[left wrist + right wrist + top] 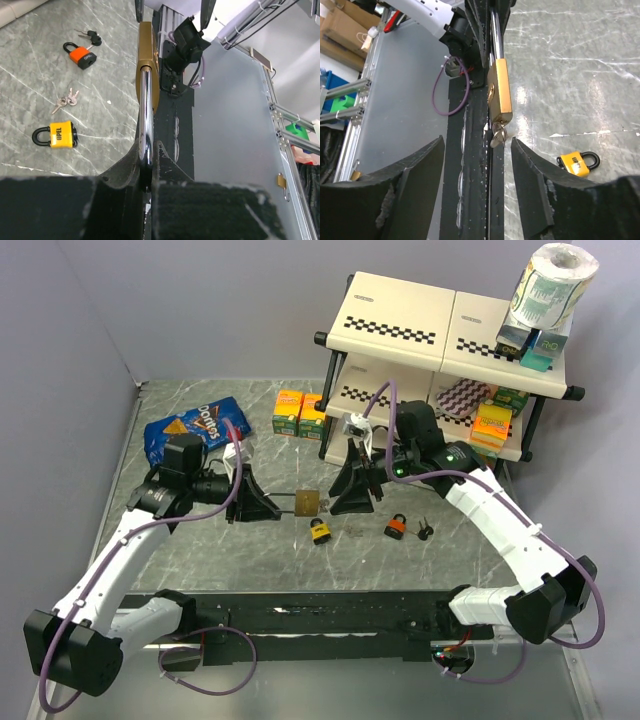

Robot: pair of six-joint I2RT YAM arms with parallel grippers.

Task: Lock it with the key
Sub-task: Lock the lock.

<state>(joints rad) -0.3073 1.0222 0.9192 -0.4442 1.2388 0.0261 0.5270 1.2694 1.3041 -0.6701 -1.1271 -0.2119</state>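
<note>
A brass padlock [307,503] hangs above the table between my two grippers. My left gripper [266,508] is shut on its steel shackle [145,115], which runs up from the pinched fingers to the brass body [148,60]. In the right wrist view a small silver key [497,135] on a ring sticks out of the bottom of the padlock [500,92]. My right gripper [477,145] is open. The key's head sits between its two fingers, nearer the right one and touching neither. From above, the right gripper [336,502] stands just right of the lock.
On the table lie a yellow padlock [320,531], an orange padlock [397,527] with dark keys [424,532] beside it, and loose silver keys [65,100]. A Doritos bag [195,427], orange boxes [300,412] and a two-tier shelf [440,340] stand behind.
</note>
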